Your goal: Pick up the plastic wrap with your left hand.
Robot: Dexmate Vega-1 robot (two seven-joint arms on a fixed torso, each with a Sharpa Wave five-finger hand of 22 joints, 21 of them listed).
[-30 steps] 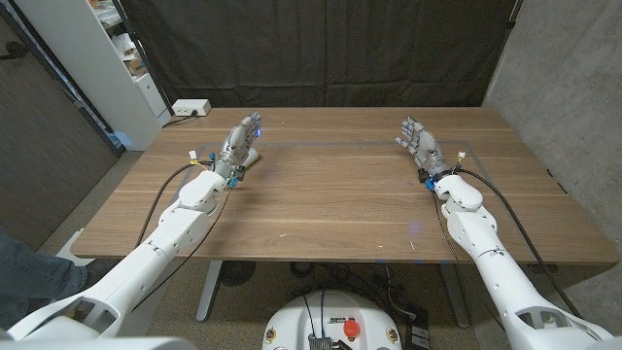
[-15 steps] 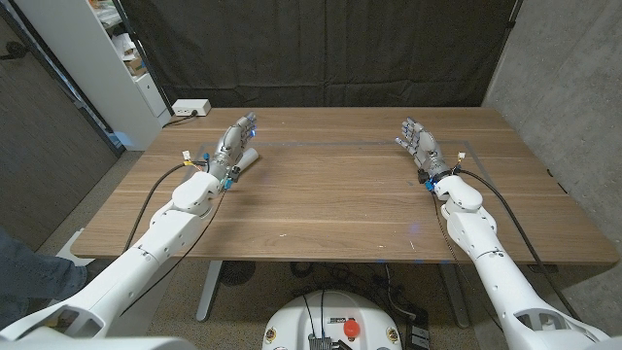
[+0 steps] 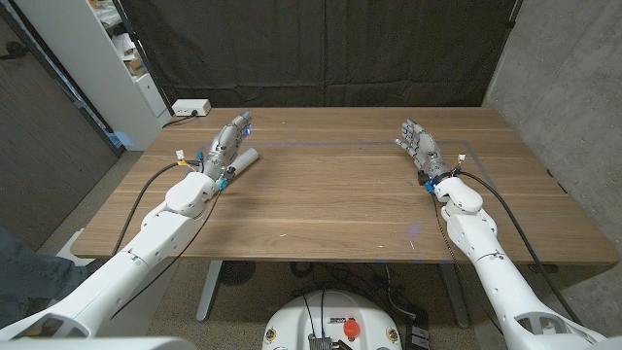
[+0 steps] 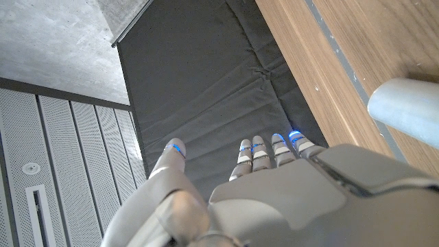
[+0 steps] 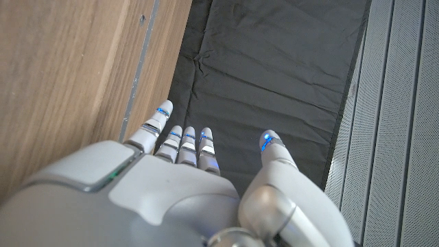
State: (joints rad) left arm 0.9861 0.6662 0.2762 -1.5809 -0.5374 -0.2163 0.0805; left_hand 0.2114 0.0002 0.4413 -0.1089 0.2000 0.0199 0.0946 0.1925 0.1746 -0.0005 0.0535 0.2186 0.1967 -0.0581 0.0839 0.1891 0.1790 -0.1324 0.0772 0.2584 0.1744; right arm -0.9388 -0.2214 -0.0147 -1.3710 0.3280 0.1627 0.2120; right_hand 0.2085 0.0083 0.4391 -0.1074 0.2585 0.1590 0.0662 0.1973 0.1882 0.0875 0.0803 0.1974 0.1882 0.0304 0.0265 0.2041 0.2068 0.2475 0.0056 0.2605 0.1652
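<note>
The plastic wrap, a pale roll, is seen lying on the wooden table toward its far left part, just beside the left hand. That hand is held with fingers extended and apart, nothing being gripped; the roll's end is seen near it in the left wrist view. The right hand is held spread and empty over the table's far right part.

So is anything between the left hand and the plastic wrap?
Nothing visible. The plastic wrap lies on the table right beside the open left hand, on its inner side; only bare wood separates them.
</note>
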